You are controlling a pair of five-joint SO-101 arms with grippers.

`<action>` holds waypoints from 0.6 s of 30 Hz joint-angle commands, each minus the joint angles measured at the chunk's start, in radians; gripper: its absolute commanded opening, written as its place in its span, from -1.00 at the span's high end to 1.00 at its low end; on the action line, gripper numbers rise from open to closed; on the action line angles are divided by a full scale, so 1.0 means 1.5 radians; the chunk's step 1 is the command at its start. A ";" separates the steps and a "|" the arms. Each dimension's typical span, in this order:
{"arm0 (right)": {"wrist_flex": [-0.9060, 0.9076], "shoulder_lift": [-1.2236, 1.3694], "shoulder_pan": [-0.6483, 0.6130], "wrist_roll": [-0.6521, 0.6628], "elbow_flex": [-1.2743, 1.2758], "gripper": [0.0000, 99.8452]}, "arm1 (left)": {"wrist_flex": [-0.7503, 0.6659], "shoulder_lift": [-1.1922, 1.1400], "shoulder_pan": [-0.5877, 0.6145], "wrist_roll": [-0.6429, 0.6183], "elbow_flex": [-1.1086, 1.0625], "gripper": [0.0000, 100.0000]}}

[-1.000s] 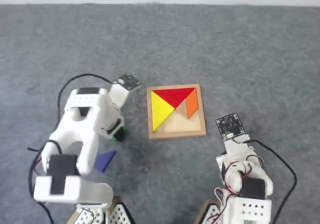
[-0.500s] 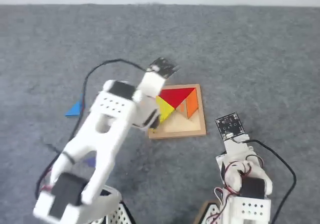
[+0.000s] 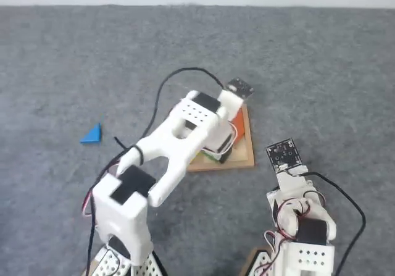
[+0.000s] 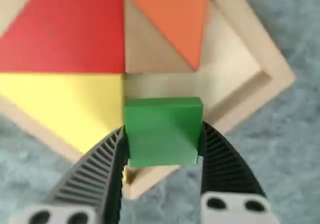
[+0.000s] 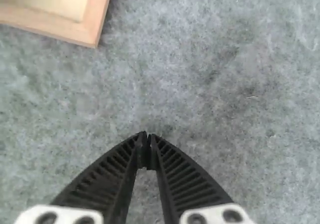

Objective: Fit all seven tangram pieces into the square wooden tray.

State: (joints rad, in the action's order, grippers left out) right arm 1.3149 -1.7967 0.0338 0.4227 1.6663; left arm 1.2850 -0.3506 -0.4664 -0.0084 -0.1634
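Tray (image 3: 244,163) sits right beneath your left gripper (image 4: 162,134). Is that the place to work?

Yes. Its near rim passes under your fingertips, and the tray's bare wood lies just ahead of them.

What fills it so far?

Red triangle (image 4: 65,28) and yellow triangle (image 4: 65,103), the big ones, lie off to one side of the jaws. The smaller orange piece (image 4: 170,13) is farther ahead, with bare wood between it and your load.

And the load?

Green square (image 4: 162,131), clamped flat between both fingers, hangs over the rim. I judge its slot is that bare patch. Carry it forward with its edge running along the yellow triangle's side. Lower it level and let go only once it lies flush. If a corner rides up on yellow, it will likely tilt.

My right gripper (image 5: 147,136)?

Closed on nothing, low over the carpet (image 5: 225,58), with a tray corner ahead of it. Blue triangle (image 3: 92,134) lies well apart from both grippers.
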 commanded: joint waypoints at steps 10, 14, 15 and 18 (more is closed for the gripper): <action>0.001 -0.011 -0.003 0.005 0.011 0.98 | -0.033 -0.011 -0.006 0.013 0.032 0.68; 0.001 -0.011 -0.003 0.005 0.011 0.98 | -0.034 -0.008 -0.006 0.012 0.031 0.64; 0.001 -0.011 -0.003 0.005 0.011 0.98 | -0.034 -0.008 -0.006 0.012 0.031 0.64; 0.001 -0.011 -0.003 0.005 0.011 0.98 | -0.034 -0.008 -0.006 0.012 0.034 0.64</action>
State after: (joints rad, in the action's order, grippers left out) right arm 1.3149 -1.7967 0.0338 0.4227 1.6663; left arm 1.2467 -0.3767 -0.4726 0.0008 -0.1511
